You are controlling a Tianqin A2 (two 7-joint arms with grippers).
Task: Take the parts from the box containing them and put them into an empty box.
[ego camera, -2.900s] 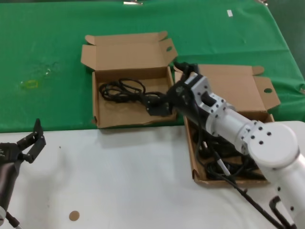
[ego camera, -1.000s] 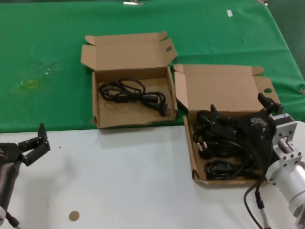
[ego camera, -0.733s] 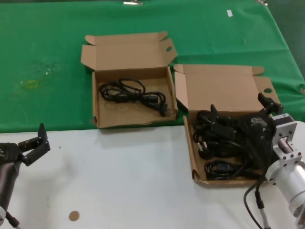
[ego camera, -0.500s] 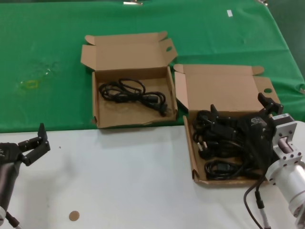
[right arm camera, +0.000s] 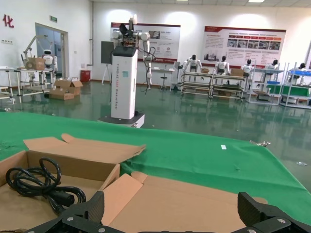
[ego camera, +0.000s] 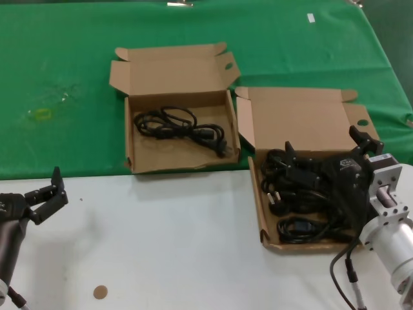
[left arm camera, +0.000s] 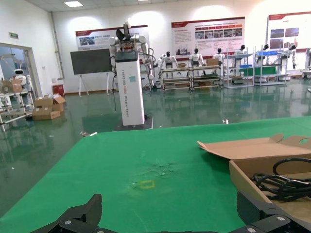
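Only right gripper moved | right gripper (ego camera: 322, 165) jaws spread over full box (ego camera: 258, 194) | left gripper (ego camera: 45, 194) jaws spread, parked

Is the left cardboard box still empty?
No. The left box holds one coiled black cable on its floor.

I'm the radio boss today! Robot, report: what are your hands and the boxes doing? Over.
Right gripper open over the right box, full of cables. Left gripper open, parked at table edge. Far box holds one cable. Path clear.

The left box (ego camera: 177, 139) holds one cable (ego camera: 181, 126); the right box (ego camera: 303, 187), just beside it and nearer, holds several cables (ego camera: 293, 194).
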